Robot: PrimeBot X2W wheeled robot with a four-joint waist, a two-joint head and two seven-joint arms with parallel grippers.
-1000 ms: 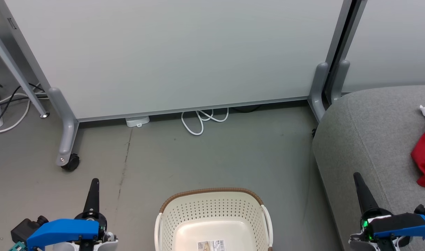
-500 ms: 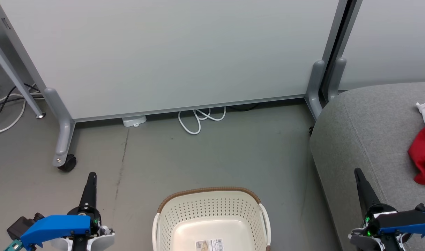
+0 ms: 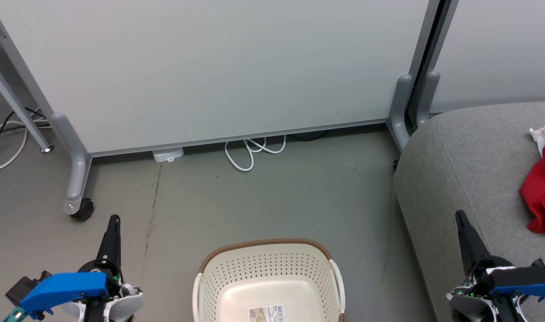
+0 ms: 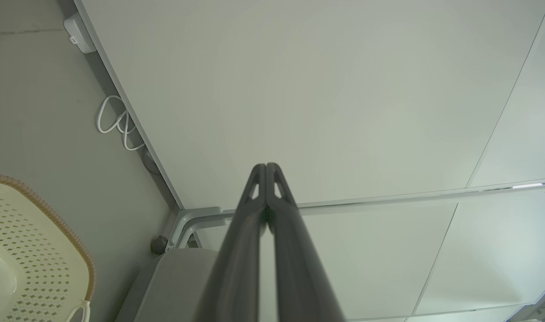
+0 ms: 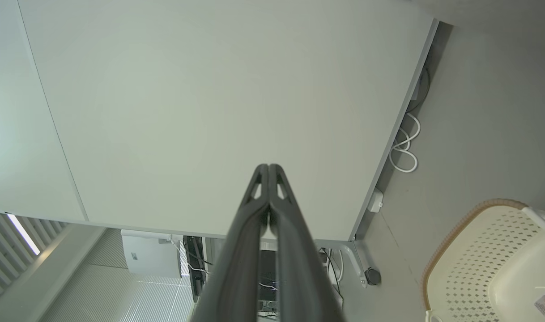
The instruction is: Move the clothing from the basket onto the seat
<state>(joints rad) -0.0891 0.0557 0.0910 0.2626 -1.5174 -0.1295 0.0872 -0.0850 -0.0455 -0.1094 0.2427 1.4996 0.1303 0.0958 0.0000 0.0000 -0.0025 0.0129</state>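
Seemingly level: left gripper (image 3: 114,219), right gripper (image 3: 458,215), closed.

basket (image 3: 263,267): bottom centre of frame, on floor (image 3: 277,197).
seat (image 3: 456,170): right side, right of basket, apart.
clothing (image 3: 541,192): on seat, far right edge.
panel (image 3: 232,67): upper frame, behind basket.
cable (image 3: 250,154): under panel, centre.

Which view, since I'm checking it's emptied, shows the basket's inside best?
Head view: the basket opens toward it, visible base bare except a label. Right wrist view catches one corner; left wrist view, a rim section.
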